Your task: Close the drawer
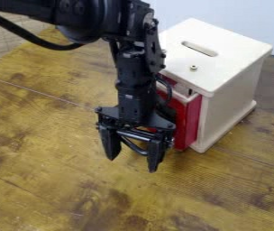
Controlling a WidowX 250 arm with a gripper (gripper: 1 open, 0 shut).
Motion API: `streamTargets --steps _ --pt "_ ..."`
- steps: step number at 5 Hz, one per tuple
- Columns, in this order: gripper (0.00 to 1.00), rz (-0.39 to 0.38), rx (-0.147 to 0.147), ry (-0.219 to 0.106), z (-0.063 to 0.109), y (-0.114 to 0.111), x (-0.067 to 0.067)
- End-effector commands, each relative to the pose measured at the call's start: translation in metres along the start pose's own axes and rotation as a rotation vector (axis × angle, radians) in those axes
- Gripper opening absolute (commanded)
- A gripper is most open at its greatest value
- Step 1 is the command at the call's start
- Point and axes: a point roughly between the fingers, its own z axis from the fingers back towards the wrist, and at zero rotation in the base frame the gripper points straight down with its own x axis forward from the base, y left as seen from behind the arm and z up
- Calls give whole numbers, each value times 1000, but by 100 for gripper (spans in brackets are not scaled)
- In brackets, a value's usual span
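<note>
The red drawer point(186, 117) sits in the cream-white box point(230, 86) at the right, its front sticking out slightly from the box's face. Its black loop handle point(137, 144) sticks out to the lower left. My gripper point(131, 156) hangs straight down in front of the drawer, fingers spread on either side of the handle's loop, so it is open. One fingertip point(109, 152) is left of the loop and the other fingertip point(154, 162) is at its right. The arm hides part of the drawer front.
The box has a slot point(200, 49) in its top. A wooden tabletop point(43, 171) extends to the left and front. A mesh-like surface point(1, 41) lies at the far left edge.
</note>
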Motion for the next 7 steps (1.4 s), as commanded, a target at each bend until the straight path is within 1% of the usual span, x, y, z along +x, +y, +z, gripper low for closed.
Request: streamTargets --steps 1,2,4,6,7 --pt "100 41 -2 -76 10 13 14" --pt "100 60 -2 -85 8 17 17" --pt "100 73 2 -104 12 28 22" --pt "100 79 6 -121 33 29 19" --pt "100 90 8 -130 36 45 24"
